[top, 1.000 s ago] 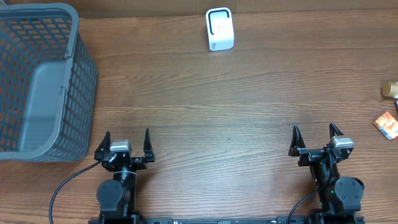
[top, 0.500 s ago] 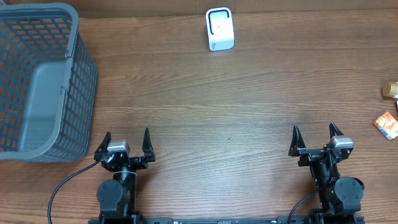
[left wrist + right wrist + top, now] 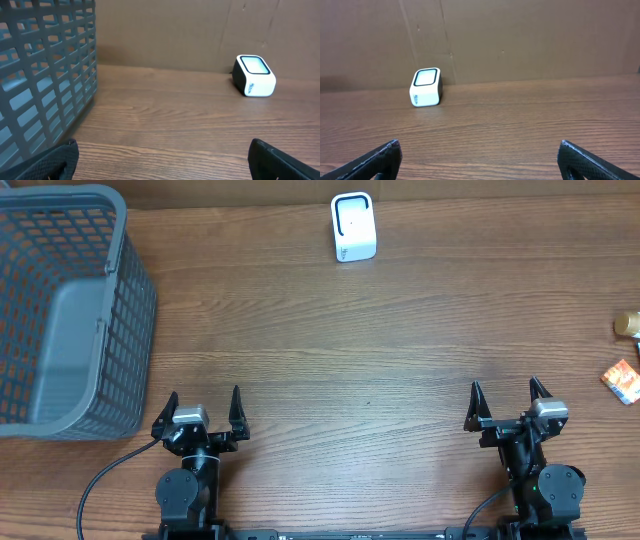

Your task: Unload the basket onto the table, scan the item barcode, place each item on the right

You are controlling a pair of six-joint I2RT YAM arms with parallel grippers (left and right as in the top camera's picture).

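A white barcode scanner (image 3: 353,227) with a dark-framed window stands at the table's far edge; it also shows in the left wrist view as the scanner (image 3: 254,75) and in the right wrist view as the scanner (image 3: 426,87). A small orange packet (image 3: 621,380) lies at the far right edge, with a brownish item (image 3: 628,325) just beyond it. My left gripper (image 3: 204,409) rests open at the near left, nothing between its fingers (image 3: 52,160). My right gripper (image 3: 507,402) is open at the near right, its fingertips (image 3: 585,160) wide apart over bare wood.
A grey plastic mesh basket (image 3: 70,310) takes up the far left of the table and fills the left side of the left wrist view as the basket (image 3: 45,70). A brown cardboard wall (image 3: 520,35) backs the table.
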